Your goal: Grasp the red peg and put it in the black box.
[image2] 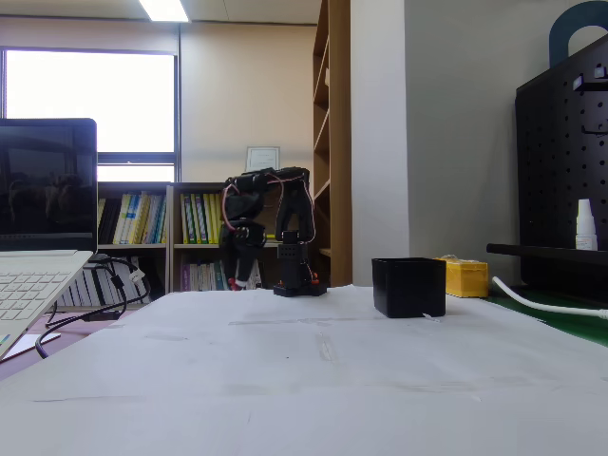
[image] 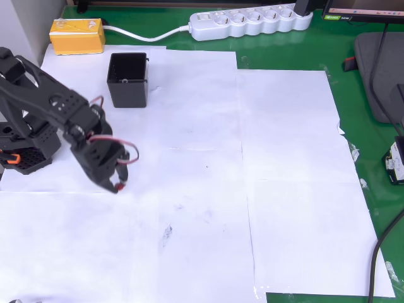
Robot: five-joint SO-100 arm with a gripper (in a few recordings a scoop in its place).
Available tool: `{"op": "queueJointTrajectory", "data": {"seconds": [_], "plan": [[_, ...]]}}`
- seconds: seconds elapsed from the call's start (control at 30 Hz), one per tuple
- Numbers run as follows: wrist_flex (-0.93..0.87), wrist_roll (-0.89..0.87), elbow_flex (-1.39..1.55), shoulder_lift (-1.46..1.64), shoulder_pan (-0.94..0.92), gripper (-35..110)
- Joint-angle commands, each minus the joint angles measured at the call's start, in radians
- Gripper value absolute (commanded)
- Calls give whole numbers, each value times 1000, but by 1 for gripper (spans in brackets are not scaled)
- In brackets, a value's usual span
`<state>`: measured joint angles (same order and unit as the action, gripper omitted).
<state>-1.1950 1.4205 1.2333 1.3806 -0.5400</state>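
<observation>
On the white paper in the overhead view, the black gripper (image: 117, 185) pinches the red peg (image: 120, 186) at its fingertips, and should lift it and carry it to above the black box (image: 128, 79) before releasing.

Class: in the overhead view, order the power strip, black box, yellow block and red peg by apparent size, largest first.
1. power strip
2. black box and yellow block, too alike to rank
3. red peg, tiny, at the gripper jaws
</observation>
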Motion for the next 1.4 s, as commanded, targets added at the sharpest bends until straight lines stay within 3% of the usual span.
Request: {"op": "queueJointTrajectory", "data": {"seconds": [0.0, 0.13, 0.43, 0.73, 1.37], "plan": [[-170, -17, 170, -78, 28, 0], [-342, -64, 291, -77, 100, 0], [-301, -213, 318, -75, 396, 0], [-442, -221, 505, 17, 715, 0], [-314, -296, 571, 170, 1121, 0]]}}
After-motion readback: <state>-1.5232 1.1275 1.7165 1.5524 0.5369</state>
